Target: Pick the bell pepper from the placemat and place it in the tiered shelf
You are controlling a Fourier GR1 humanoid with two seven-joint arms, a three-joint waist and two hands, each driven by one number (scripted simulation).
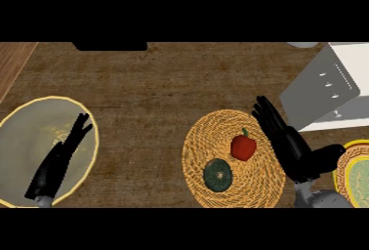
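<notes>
A red bell pepper [243,147] with a green stem lies on a round woven placemat [209,132], right of its middle. My right hand [288,141] is just to the pepper's right, over the mat's right edge, with fingers straight and pointing up and left; it holds nothing. The grey tiered shelf [320,85] stands at the upper right, beyond the hand. My left hand [57,163] rests open at the lower left over a grey plate, far from the pepper.
A dark green squash [217,175] lies on the placemat below and left of the pepper. A yellow-rimmed grey plate [22,132] fills the left side. Another yellow-rimmed dish [357,171] shows at the right edge. A dark object [110,46] sits at the counter's far edge.
</notes>
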